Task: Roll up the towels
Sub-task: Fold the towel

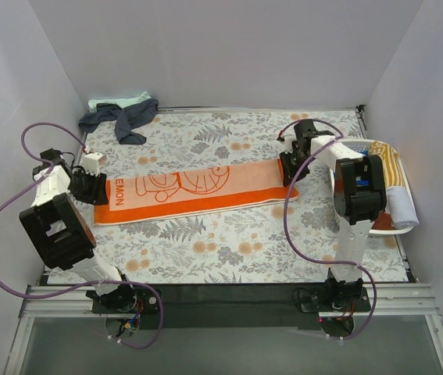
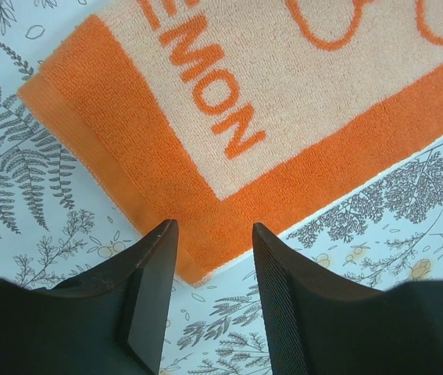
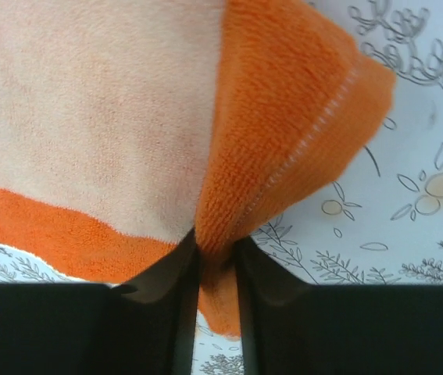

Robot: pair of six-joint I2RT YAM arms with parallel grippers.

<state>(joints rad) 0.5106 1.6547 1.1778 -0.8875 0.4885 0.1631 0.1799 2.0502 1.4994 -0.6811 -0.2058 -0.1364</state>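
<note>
Right wrist alone shows right tool (image 3: 217,242) pinching orange towel (image 3: 88,117); left tool (image 2: 213,230) hangs released.

Floral-covered table (image 1: 229,250), orange towel (image 1: 198,191) spread, navy towel (image 1: 123,121) crumpled, seemingly over mint towel (image 1: 116,101), basket (image 1: 355,141) right

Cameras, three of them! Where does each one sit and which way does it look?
Top external: sits high above and behind the robot, looking down on the floral table; the left arm and right arm show, bases at the bottom.
Left wrist: rides the left arm, looking down past the open left tool at the orange towel's lettered end.
Right wrist: rides the right arm, looking down past the right tool, which pinches a lifted orange corner.
Shared: both wrist views show the same orange towel, at opposite ends.
</note>
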